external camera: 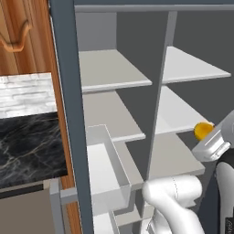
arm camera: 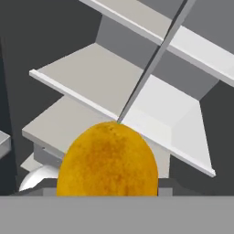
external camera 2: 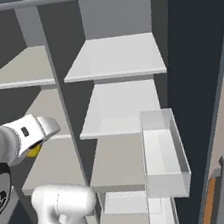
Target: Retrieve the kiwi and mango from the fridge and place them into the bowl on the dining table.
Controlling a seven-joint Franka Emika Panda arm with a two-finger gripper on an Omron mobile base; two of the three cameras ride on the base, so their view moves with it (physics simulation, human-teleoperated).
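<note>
Yellow-orange mango (arm camera: 108, 160) sat clamped between the half-spread fingers (arm camera: 108, 194) before the fridge (external camera: 68, 114) shelves; carrying it to the bowl seemingly came next.

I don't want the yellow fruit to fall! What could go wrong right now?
1. The mango looks held in the gripper near the fridge shelves. It is round and smooth, so it might slip out and drop.
2. The white door bin and shelf edges sit close to the arm, so pulling back could bump the fruit loose.
3. The mango fills much of the hand view, so the gripper's path is harder to see.
</note>
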